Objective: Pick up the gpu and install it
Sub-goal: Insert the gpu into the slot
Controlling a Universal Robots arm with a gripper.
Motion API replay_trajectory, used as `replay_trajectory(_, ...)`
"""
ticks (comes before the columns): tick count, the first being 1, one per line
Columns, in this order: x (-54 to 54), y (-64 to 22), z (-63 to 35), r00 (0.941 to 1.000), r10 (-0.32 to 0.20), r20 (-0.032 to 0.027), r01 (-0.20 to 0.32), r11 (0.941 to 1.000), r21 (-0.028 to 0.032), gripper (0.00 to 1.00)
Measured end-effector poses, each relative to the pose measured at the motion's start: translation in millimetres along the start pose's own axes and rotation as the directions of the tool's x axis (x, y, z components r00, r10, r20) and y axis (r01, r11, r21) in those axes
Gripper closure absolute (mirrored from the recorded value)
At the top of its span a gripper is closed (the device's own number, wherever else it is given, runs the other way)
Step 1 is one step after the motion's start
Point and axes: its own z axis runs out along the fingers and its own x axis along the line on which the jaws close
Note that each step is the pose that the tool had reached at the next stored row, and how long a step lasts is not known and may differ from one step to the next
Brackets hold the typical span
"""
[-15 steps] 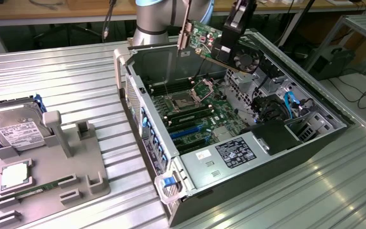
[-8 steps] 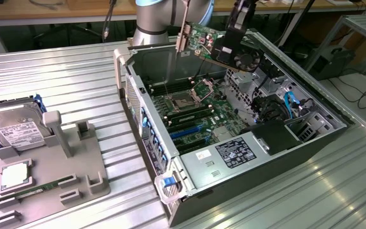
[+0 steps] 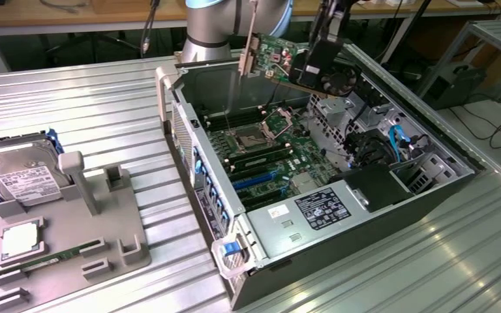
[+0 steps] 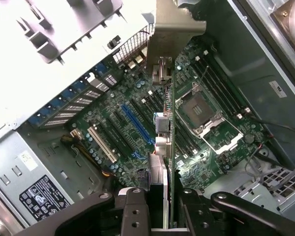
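Presently, the gripper (image 3: 325, 62) is clamped on the gpu (image 3: 299, 59), held edge-down at the frame's upper centre above the open computer case (image 3: 320, 215), its long axis tilted over the motherboard (image 3: 263, 156).

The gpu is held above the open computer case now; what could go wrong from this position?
1. The hand holds the gpu tilted above the case; it may meet the slot crooked.
2. The metal bracket hangs near the case's rear wall and may catch on it.
3. In the wrist view the card's edge runs close to the open CPU socket, not the blue slot; a wrong descent may hit it.
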Motion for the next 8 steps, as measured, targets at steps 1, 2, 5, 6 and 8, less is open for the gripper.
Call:
replay_trajectory(1,0.0,0.0,0.0,0.9999,-0.014,-0.0005,0.014,0.9999,-0.0001,0.72)
replay_trajectory(2,0.0,0.0,0.1,0.9995,-0.032,-0.0013,0.032,0.9995,-0.0001,0.72)
replay_trajectory(5,0.0,0.0,0.3,0.9972,-0.074,-0.0028,0.074,0.9972,-0.0005,0.72)
replay_trajectory(6,0.0,0.0,0.3,0.9962,-0.087,-0.0034,0.087,0.9962,-0.0005,0.72)
replay_trajectory(8,0.0,0.0,0.4,0.9939,-0.110,-0.0044,0.110,0.9939,-0.0007,0.72)
